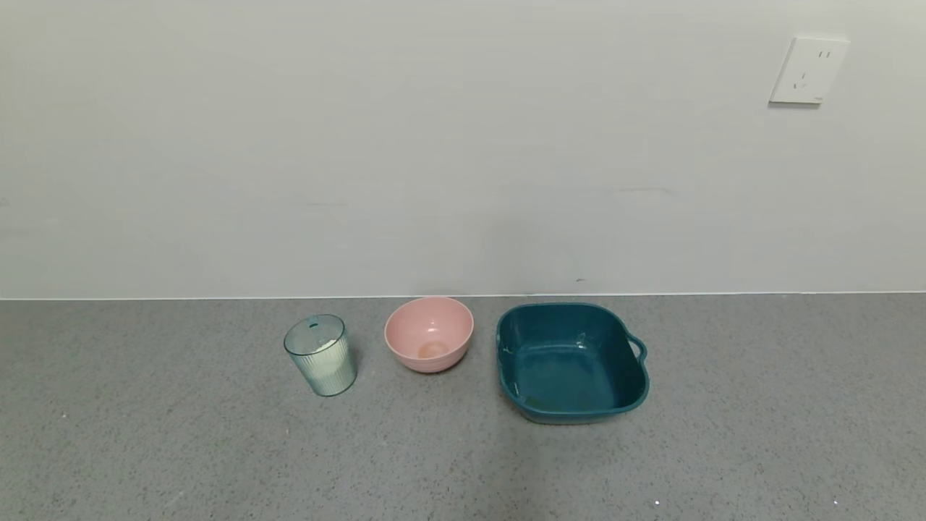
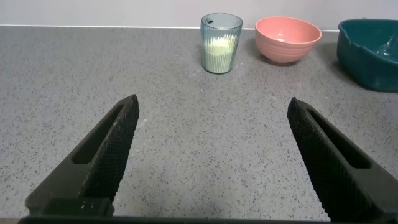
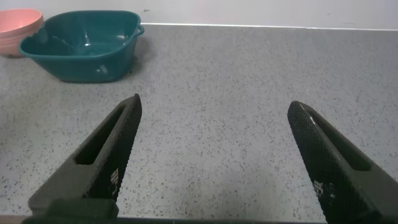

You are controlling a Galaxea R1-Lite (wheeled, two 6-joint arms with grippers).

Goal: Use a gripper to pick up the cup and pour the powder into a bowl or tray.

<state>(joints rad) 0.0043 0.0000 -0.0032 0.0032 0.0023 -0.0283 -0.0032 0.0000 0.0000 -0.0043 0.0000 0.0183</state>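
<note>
Nearest the wrist cams we see our own tools: left tool (image 2: pixel 211 158) w/ fingers spread wide over bare grey speckled worktop (image 1: pixel 145 449), holding nothing; right tool (image 3: pixel 214 158) likewise wide and empty, parked well above the worktop w/ the teal tray ahead of it. Neither arm shows in the head view, so both sit back from the items.

Left to right along the row near the wall: ribbed blue-green cup (image 1: pixel 321 355), upright, standing free; pink bowl (image 1: pixel 429 333) just beside it, apart, not touching; then the dark teal handled tray (image 1: pixel 571 360), a bit further right, also apart.

Step in hand, as we judge it: the very start – approach not yet made, cup untouched, nothing poured. Left tool is the natural pick, since the cup stands straight ahead in its wrist view.

Next move, we reckon: bring the left tool fwd to the cup at mid-height, fingers either side of the ribbed wall, close gently (thin plastic, tapering base, could slip or tip), lift, carry right over the bowl, tilt.

Contents: powder (image 1: pixel 327 352), white-cream, fills the lower part of the cup, about half by the left wrist view. Bowl holds no powder; only a faint tan patch at its bottom, can't tell what. Tray looks empty, w/ a few pale glints or specks inside.
</note>
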